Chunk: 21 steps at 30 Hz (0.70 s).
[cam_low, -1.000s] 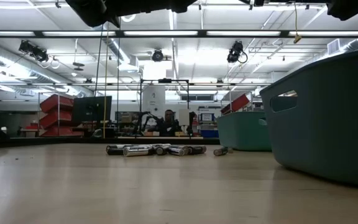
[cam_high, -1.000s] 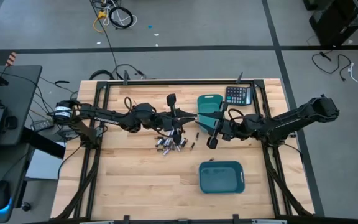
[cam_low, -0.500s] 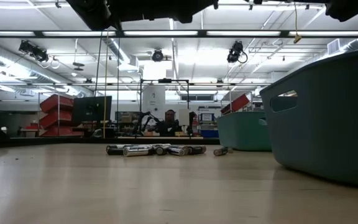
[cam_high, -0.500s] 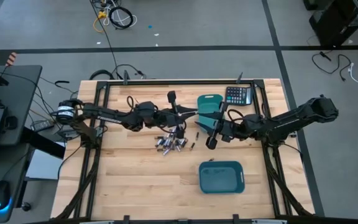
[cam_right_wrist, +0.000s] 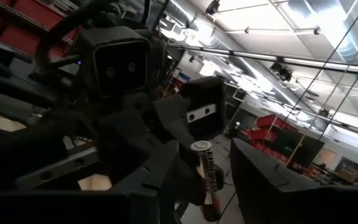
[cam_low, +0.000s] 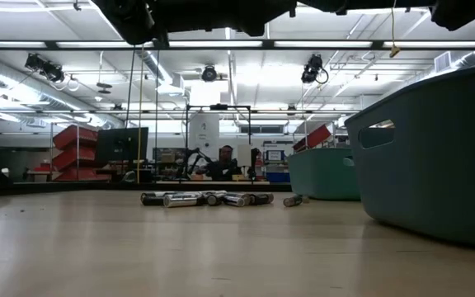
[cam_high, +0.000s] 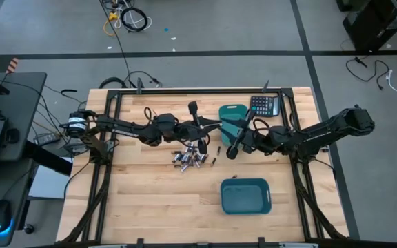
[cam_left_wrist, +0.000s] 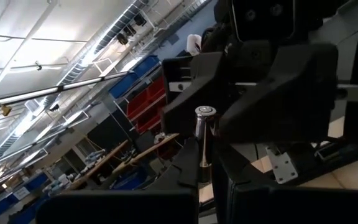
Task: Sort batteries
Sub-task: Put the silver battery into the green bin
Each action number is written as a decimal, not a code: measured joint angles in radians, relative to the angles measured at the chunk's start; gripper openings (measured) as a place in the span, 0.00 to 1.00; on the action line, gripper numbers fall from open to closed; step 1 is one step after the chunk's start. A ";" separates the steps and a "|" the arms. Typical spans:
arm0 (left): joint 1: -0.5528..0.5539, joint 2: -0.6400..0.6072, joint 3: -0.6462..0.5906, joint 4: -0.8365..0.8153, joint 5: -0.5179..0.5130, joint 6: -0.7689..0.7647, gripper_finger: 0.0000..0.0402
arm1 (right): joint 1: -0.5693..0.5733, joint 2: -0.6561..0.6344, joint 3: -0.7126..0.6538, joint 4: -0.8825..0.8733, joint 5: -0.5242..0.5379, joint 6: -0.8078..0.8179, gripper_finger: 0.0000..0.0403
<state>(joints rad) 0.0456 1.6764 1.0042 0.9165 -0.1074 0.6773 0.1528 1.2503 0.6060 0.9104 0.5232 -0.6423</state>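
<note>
Above the table's middle my two grippers meet tip to tip. My left gripper (cam_high: 211, 128) is shut on one silvery battery (cam_left_wrist: 203, 134), which stands upright with its bright cap up. My right gripper (cam_high: 230, 138) faces it, open, with one finger on either side of that battery (cam_right_wrist: 202, 163); I cannot tell whether they touch it. The other batteries (cam_high: 190, 158) lie in a loose heap on the wood below the grippers, also seen in the low view as a row of batteries (cam_low: 213, 199). My left gripper pinches the battery's lower part (cam_left_wrist: 201, 169) between its two fingers, coming about level from the table's left. The battery stands across the fingers, upright, its capped end free above them, lifted clear of the table.
One teal bin (cam_high: 245, 196) stands near the front right. A second teal bin (cam_high: 230, 114) stands at the far side, partly under my right gripper. A black calculator (cam_high: 264, 105) lies beside it. Bare wood lies left of the heap.
My right gripper has turned at the wrist, and its lower finger has swung toward the far edge and closer to my left gripper. The battery stays upright in my left gripper. The heap has not moved.
</note>
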 joint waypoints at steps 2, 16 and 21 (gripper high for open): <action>0.000 0.000 0.000 -0.002 0.000 0.000 0.02 | 0.000 0.000 0.000 -0.001 0.000 -0.006 0.31; 0.000 0.000 -0.002 -0.005 0.000 -0.012 0.05 | 0.000 -0.002 0.000 -0.024 0.004 -0.018 0.04; -0.001 0.000 -0.002 -0.022 -0.015 -0.059 0.15 | 0.004 0.000 0.000 -0.021 0.022 -0.013 0.04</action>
<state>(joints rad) 0.0448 1.6764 1.0027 0.8950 -0.1225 0.6178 0.1570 1.2503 0.6060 0.8890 0.5455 -0.6552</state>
